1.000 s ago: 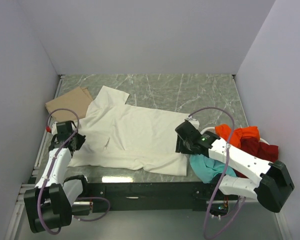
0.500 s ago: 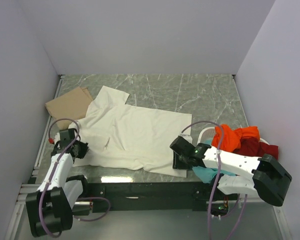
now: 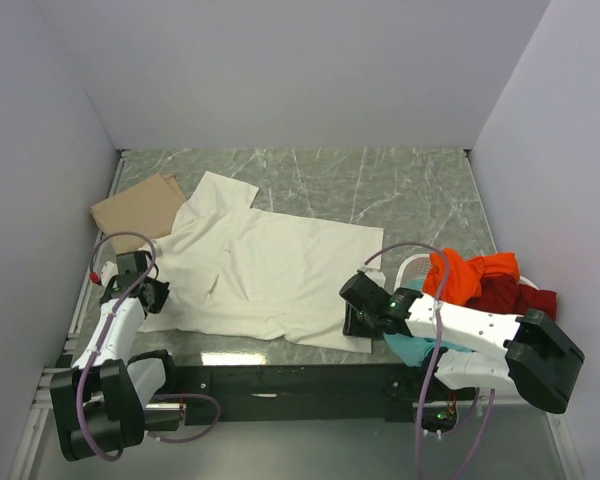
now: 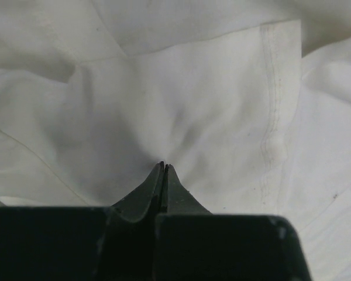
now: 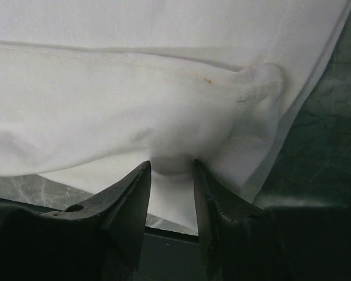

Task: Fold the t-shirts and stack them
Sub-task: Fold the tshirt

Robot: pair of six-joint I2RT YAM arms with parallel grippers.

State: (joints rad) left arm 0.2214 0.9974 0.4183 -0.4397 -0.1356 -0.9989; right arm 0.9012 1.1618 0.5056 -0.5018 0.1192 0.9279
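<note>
- Now the left pincer (image 4: 164,167) is pinched fully together on a pucker of the white shirt (image 3: 270,270), at its left edge.
- Right pincer (image 5: 171,167), narrowly parted, is empty over the shirt's near right corner, by the table's (image 3: 410,190) front edge.
- Shirt lies spread mid-table; the tan shirt (image 3: 140,205) touches its far left sleeve.
- Bare table lies beyond; a basket (image 3: 410,262) of shirts stands right.

Open marble table (image 3: 400,185) runs along the far side, behind the cream-white t-shirt (image 3: 270,270) that covers the middle. The tan t-shirt (image 3: 140,205) takes the far-left corner. On the right a white basket (image 3: 412,268) heaped with shirts blocks the way, the right arm (image 3: 470,325) lies across the gap beside it, and the left arm (image 3: 115,325) fills the strip by the left wall (image 3: 40,200)
</note>
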